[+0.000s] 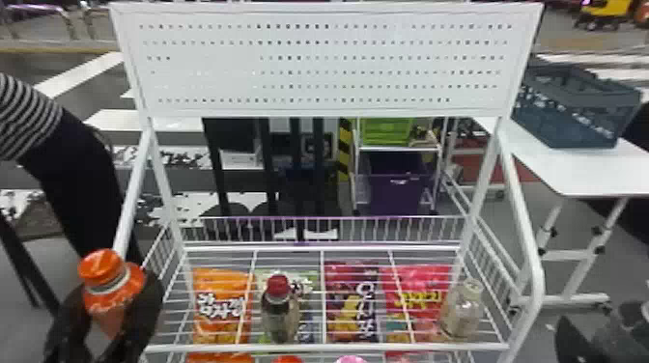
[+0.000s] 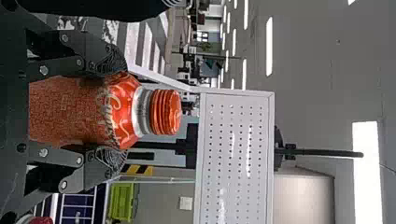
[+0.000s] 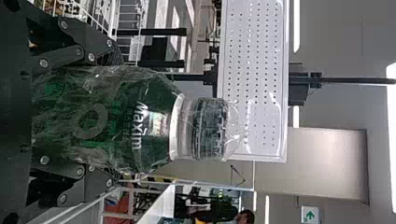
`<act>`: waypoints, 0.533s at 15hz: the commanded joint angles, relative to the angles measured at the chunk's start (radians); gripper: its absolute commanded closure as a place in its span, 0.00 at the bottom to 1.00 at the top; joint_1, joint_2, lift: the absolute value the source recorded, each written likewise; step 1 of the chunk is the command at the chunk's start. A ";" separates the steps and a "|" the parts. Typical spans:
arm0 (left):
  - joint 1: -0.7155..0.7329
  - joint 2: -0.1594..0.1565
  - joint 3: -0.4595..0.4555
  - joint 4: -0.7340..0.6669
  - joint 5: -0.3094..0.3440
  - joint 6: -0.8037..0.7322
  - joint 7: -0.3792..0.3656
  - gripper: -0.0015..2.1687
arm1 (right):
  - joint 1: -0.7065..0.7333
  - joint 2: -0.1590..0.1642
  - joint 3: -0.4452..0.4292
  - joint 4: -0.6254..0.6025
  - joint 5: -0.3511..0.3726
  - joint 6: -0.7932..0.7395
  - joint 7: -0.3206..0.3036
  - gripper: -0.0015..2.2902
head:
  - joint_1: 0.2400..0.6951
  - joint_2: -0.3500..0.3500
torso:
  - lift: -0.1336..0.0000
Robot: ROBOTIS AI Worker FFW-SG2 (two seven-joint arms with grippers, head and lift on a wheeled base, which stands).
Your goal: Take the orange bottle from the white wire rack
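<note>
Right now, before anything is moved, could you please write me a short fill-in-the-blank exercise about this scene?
The orange bottle is held by the robot's ____ gripper.
The other gripper holds a bottle in clear wrapping, whose colour is ____.
The dark bottle on the white wire rack has a ____ cap.
The blue-grey plastic crate rests on a ____ table.
Missing words: left; green; red; white.

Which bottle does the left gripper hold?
The orange bottle; the green one is in the right gripper, and the red-capped bottle and the clear bottle stand on the wire rack.
</note>
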 commanded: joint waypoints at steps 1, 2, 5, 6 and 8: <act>-0.001 0.000 0.000 -0.004 0.000 0.000 0.002 0.85 | 0.000 0.001 -0.001 -0.002 -0.001 0.000 0.000 0.36 | 0.57 0.50 | 1.00; -0.001 0.000 -0.002 -0.007 0.000 0.000 0.002 0.85 | 0.000 0.001 -0.001 -0.002 -0.001 0.000 0.000 0.36 | 0.57 0.50 | 1.00; -0.001 0.000 -0.002 -0.008 -0.001 0.000 0.002 0.85 | 0.000 0.001 -0.001 0.000 -0.001 0.000 0.000 0.36 | 0.57 0.50 | 1.00; -0.001 0.000 -0.002 -0.008 0.000 0.000 0.002 0.85 | 0.000 0.001 -0.001 0.000 -0.002 0.000 0.000 0.36 | 0.57 0.50 | 1.00; -0.003 0.000 -0.002 -0.008 -0.001 0.000 0.003 0.85 | 0.000 0.001 -0.001 0.000 -0.002 0.000 0.000 0.36 | 0.57 0.50 | 1.00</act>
